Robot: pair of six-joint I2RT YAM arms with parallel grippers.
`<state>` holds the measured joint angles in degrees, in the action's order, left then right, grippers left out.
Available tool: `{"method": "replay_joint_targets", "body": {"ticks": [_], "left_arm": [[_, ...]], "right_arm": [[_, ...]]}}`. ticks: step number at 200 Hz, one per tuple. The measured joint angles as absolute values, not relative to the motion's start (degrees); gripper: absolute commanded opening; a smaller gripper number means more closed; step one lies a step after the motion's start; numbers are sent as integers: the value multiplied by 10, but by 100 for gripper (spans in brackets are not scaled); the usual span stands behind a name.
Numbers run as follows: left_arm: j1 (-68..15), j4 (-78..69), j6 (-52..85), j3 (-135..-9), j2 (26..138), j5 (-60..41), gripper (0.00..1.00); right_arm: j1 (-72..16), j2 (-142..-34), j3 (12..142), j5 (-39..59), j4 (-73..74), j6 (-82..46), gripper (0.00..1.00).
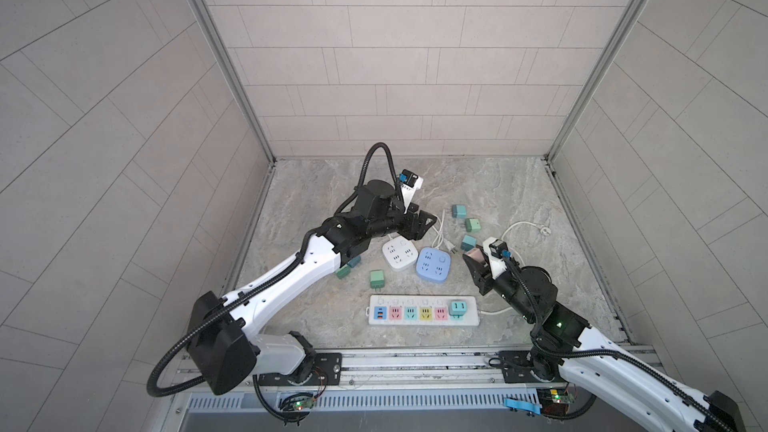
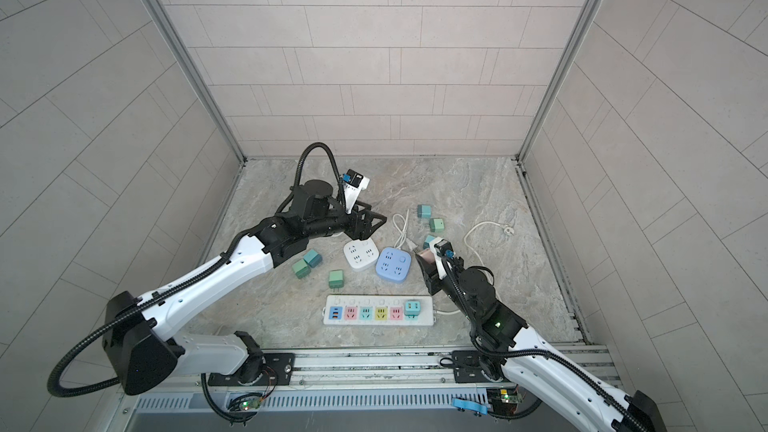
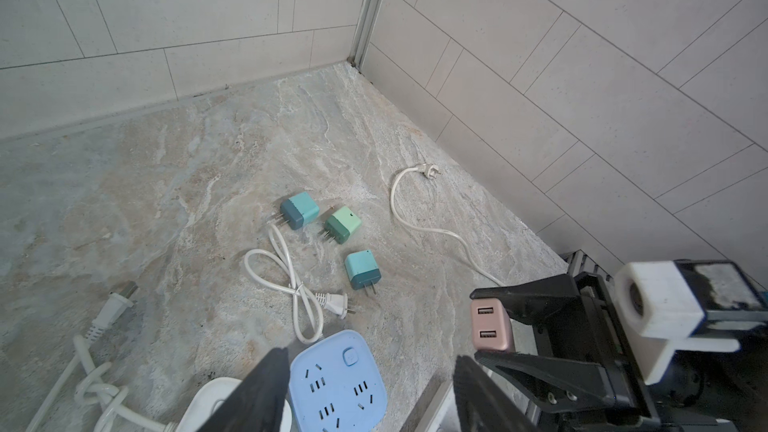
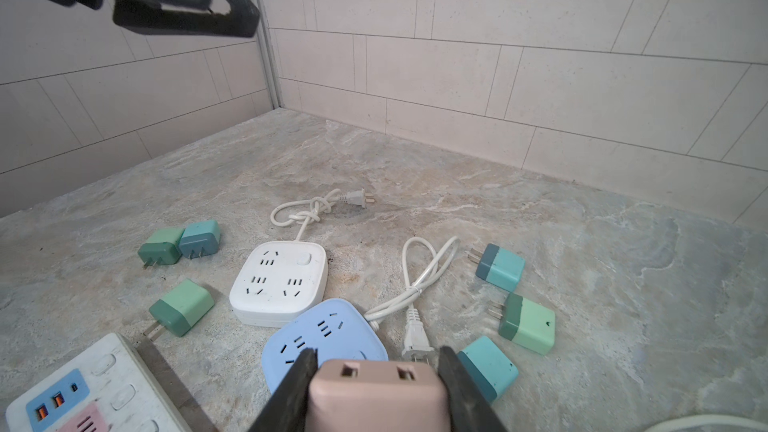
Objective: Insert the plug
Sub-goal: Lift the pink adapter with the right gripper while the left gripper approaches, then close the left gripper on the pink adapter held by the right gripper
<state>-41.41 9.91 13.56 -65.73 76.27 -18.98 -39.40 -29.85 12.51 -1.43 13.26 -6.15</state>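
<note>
My right gripper is shut on a pink plug and holds it in the air just right of the blue square socket. The white power strip lies near the front, with a teal plug seated in its rightmost socket. My left gripper hovers open above the white square socket and the blue one, with nothing between its fingers.
Loose teal and green plugs lie left of the sockets, one green plug above the strip, and three at the right. White cables trail behind and right. Walls close in the back and sides.
</note>
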Motion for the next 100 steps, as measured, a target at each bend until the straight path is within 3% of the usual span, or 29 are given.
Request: {"method": "replay_joint_targets", "body": {"ticks": [42, 76, 100], "left_arm": [[-469, 145, 120, -657, 761, -162, 66], [-507, 176, 117, -657, 754, -153, 65], [-524, 191, 115, -657, 747, -147, 65]], "right_arm": [[-404, -274, 121, 36, 159, 8, 5], [-433, -235, 77, 75, 202, 96, 11], [-463, -214, 51, 97, 212, 160, 6]]}}
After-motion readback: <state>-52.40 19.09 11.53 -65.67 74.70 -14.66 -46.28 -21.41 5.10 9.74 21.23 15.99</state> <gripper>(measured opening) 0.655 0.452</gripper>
